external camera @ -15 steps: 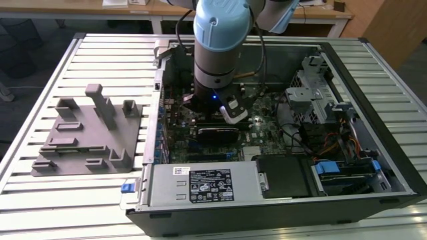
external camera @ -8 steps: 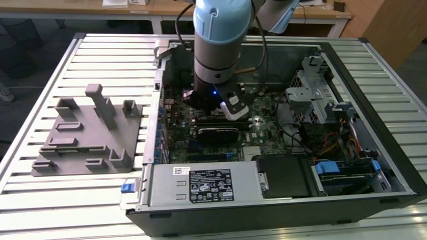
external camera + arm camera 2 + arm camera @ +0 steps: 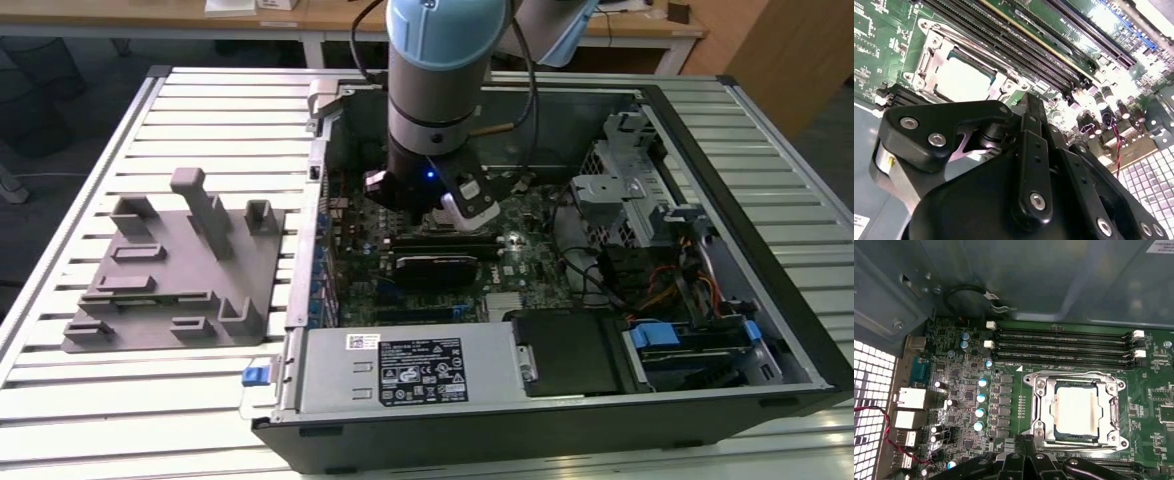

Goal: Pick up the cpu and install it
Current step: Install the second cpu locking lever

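Note:
The cpu (image 3: 1076, 412), a flat square chip with a pale silver top, lies inside the metal socket frame (image 3: 1040, 386) on the green motherboard; it also shows in the second wrist view (image 3: 961, 80). My gripper (image 3: 1023, 440) hovers just beside the socket, its black fingers (image 3: 1031, 117) pressed together with nothing between them. In the exterior view my gripper (image 3: 461, 215) is lowered into the open computer case, over the middle of the board.
The case's walls (image 3: 320, 200) ring the board. Memory slots (image 3: 1064, 345) run beside the socket, and capacitors (image 3: 981, 397) and rear ports (image 3: 909, 400) lie further off. A drive cage (image 3: 621, 190) and power supply (image 3: 400, 370) crowd the case. A grey block fixture (image 3: 174, 270) sits on the slatted table at the exterior view's left.

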Robot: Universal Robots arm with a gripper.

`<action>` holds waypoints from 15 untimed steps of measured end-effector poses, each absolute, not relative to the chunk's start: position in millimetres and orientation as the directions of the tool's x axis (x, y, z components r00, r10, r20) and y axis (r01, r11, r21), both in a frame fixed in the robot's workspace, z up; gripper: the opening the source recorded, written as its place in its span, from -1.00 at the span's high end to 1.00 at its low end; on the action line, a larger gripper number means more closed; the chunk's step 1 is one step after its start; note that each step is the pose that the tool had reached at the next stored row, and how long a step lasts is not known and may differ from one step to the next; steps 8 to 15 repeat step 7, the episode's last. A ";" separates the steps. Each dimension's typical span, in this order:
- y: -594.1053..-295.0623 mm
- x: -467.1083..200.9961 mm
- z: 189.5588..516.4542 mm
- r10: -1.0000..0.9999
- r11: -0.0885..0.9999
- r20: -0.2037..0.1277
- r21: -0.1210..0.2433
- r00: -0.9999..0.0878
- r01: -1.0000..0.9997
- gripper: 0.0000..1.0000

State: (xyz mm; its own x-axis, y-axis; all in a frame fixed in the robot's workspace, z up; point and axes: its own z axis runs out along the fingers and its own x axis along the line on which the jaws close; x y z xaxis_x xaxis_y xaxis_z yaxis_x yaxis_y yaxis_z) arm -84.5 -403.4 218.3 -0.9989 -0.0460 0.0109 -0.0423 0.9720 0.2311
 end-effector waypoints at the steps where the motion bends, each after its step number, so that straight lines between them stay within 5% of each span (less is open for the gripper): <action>1: -403.4 -84.5 218.6 -0.046 0.972 0.011 0.231 -0.999 -0.042 0.79; 15: -403.0 -84.4 222.8 -0.046 0.973 0.011 0.229 -0.999 -0.042 0.79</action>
